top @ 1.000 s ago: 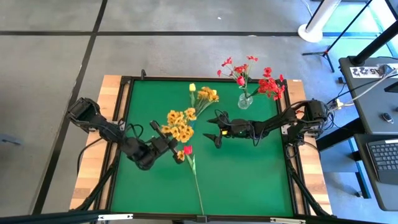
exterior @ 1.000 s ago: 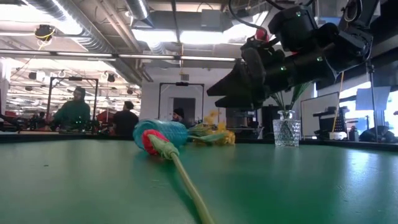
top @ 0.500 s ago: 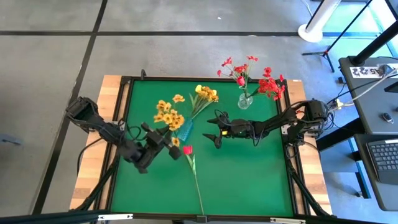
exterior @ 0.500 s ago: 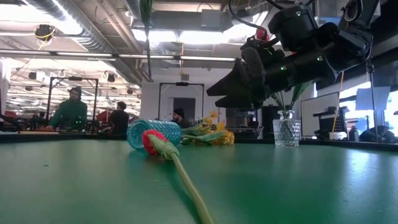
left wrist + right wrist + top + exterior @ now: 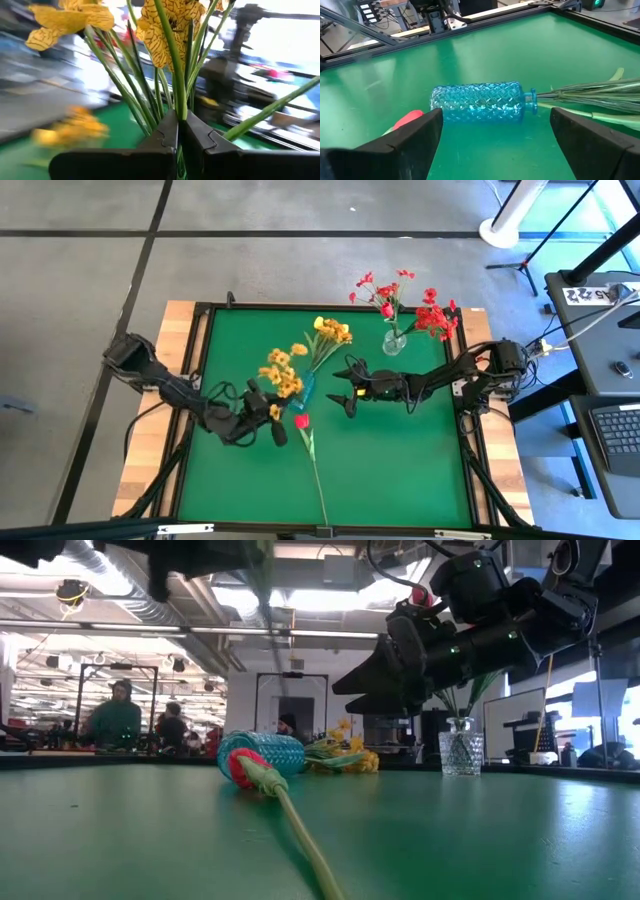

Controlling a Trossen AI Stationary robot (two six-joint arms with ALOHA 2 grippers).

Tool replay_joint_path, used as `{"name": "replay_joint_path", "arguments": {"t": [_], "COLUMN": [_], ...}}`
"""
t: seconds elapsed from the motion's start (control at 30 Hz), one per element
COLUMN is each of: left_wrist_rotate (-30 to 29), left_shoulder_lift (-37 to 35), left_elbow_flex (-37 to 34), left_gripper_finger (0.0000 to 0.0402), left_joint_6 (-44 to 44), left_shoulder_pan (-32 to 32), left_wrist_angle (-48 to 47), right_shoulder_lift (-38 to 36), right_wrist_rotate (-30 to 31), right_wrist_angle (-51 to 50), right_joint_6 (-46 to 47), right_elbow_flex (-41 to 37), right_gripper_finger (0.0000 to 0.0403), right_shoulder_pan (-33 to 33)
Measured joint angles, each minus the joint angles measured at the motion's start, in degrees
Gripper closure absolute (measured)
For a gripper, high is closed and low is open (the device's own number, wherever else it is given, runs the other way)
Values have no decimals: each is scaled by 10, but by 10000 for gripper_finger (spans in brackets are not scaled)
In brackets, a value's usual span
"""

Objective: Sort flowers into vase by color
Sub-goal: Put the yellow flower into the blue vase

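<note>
Yellow-orange blossom clusters (image 5: pixel 283 370) rise from the left pincer (image 5: pixel 179 131), clenched on their stems above the green surface (image 5: pixel 400 460). Right pincer (image 5: pixel 492 125) hovers released beside a toppled blue vase (image 5: pixel 477 101).

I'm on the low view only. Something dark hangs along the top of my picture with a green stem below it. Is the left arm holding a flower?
Observer: Yes. In the left wrist view the left gripper has its fingers shut on the green stems of a yellow blossom cluster.
Operator: Where is it over the table?
Observer: From above, it is on the left arm's side of the blue vase, close to the head of the red tulip.
Operator: Is the blue vase's mouth free?
Observer: Yes. The right wrist view shows a bundle of green stems ending just outside its mouth.
</note>
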Motion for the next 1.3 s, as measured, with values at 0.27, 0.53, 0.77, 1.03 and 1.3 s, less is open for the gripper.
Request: {"name": "replay_joint_path", "arguments": {"t": [0.27,0.53,0.77,1.03,1.3], "left_wrist_rotate": [234,307,348,390,395], "left_shoulder_lift": [-120,-275,-302,-300,-300], "left_elbow_flex": [0,0,0,0,0], "left_gripper_finger": [401,401,401,364,281], "left_joint_6": [-242,-355,-495,-540,-516], "left_shoulder_pan": [104,199,304,360,368], "left_wrist_angle": [-307,-569,-839,-929,-1001], "right_shoulder_lift": [0,0,0,0,0], "right_wrist_rotate": [0,0,0,0,0], "right_wrist_angle": [-6,-7,-7,-6,-15], "right_joint_6": [12,12,12,12,12], "right_elbow_flex": [0,0,0,0,0], "right_gripper_finger": [36,36,36,36,36], "right_shoulder_pan": [0,-1,-1,0,0]}}
